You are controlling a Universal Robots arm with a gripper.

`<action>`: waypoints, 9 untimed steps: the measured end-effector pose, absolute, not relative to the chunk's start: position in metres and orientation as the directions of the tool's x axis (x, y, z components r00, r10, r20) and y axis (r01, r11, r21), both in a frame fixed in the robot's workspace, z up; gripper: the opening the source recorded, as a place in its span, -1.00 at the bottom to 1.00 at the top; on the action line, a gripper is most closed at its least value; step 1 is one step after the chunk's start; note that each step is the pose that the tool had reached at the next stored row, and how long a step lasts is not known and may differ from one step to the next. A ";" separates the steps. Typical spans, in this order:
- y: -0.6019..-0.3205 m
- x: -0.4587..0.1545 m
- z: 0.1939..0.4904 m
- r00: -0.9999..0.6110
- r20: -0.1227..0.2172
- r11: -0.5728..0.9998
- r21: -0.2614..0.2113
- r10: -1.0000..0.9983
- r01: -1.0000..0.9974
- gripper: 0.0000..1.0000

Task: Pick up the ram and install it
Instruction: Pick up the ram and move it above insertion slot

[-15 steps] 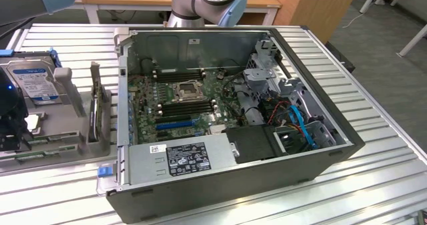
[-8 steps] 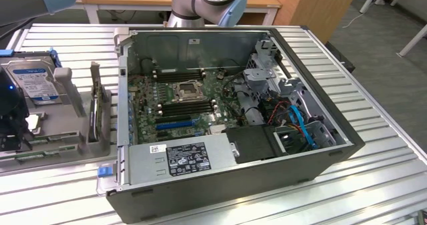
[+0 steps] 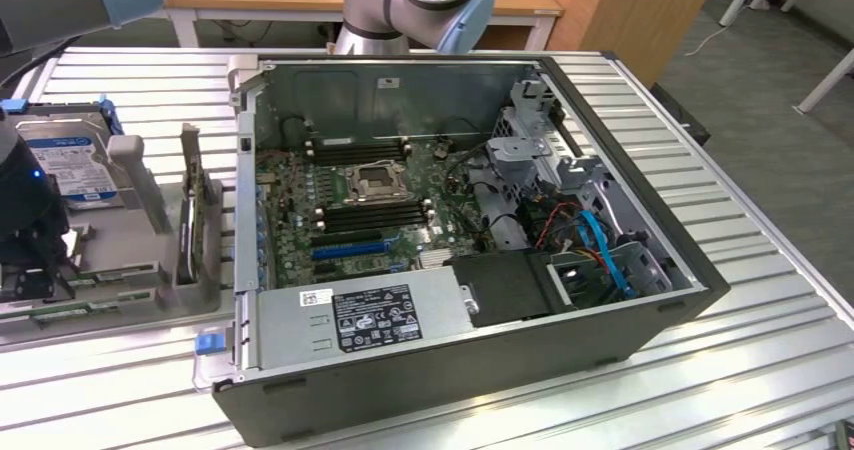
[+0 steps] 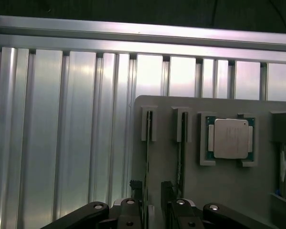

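Observation:
Two ram sticks stand on edge in slots of a grey holder (image 4: 219, 191): one ram (image 4: 147, 152) farther from the processor and a second ram (image 4: 182, 152) nearer to it. My gripper (image 4: 152, 202) is open just above the holder, and its dark fingers (image 4: 137, 191) straddle the near end of the farther stick without closing on it. In the exterior view the gripper (image 3: 34, 270) hangs over the holder at the far left. Thin green ram edges (image 3: 83, 281) show beside it.
A square silver processor (image 4: 229, 138) sits in the holder beside the sticks, with a hard drive (image 3: 67, 165) beyond it. The open computer case (image 3: 641, 270) lies to the exterior view's right, its motherboard's black memory slots (image 3: 378, 210) exposed. A ribbed metal table (image 3: 747, 370) carries everything.

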State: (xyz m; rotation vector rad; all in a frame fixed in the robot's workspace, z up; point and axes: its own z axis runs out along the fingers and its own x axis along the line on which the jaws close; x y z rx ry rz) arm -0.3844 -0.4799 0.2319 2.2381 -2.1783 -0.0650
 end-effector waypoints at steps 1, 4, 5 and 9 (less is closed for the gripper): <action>-0.480 -0.383 0.232 0.027 -0.017 -0.027 0.042 -0.999 -0.999 -0.40; -0.480 -0.379 0.232 0.027 -0.017 -0.027 0.042 -0.999 -0.999 -0.40; -0.480 -0.378 0.232 0.027 -0.017 -0.027 0.042 -0.999 -0.999 -0.40; -0.480 -0.374 0.232 0.027 -0.017 -0.027 0.042 -0.999 -0.999 -0.40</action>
